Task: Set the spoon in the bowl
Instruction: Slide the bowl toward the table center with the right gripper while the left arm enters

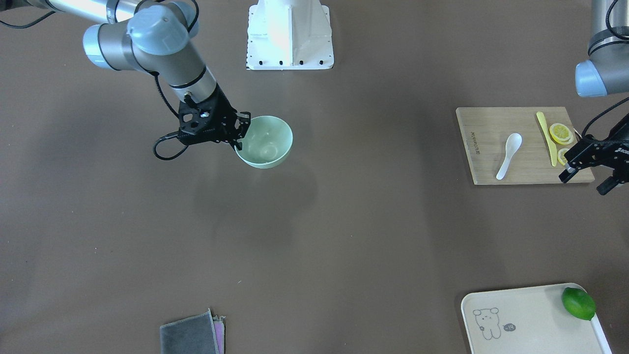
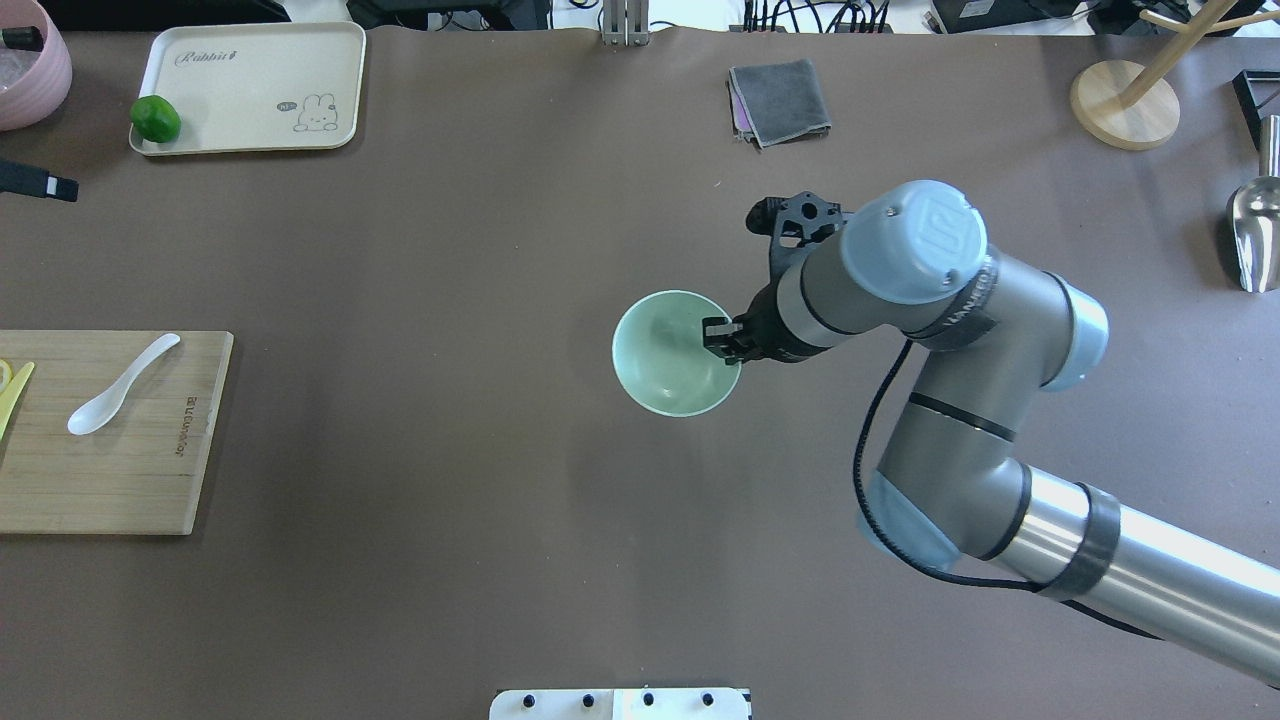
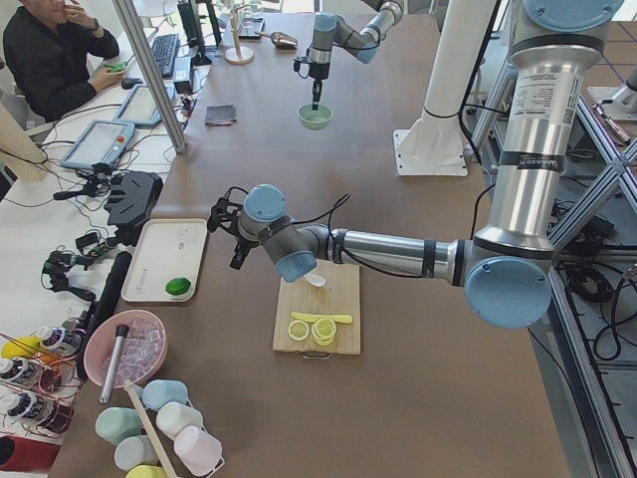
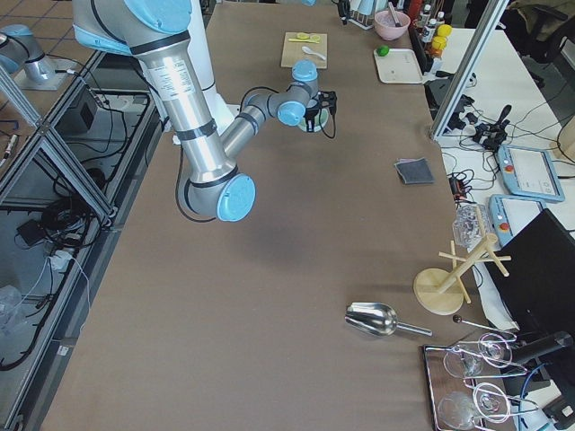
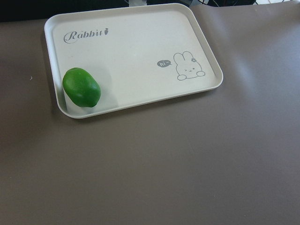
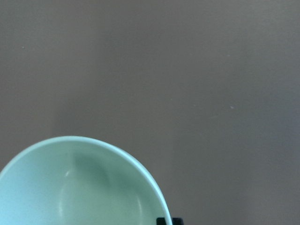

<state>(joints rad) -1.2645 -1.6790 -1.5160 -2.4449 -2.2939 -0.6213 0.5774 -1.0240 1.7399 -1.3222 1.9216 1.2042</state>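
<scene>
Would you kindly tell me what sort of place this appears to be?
Probably a robotics lab staged for kitchen tasks: a robot arm reaching over a long table, an operator seated near a tablet, and a cutting board with lemon slices.

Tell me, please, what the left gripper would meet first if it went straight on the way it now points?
Probably the bare table just short of the tray, judging by its wrist view; the left gripper tilts downward, but depth is unclear.
</scene>
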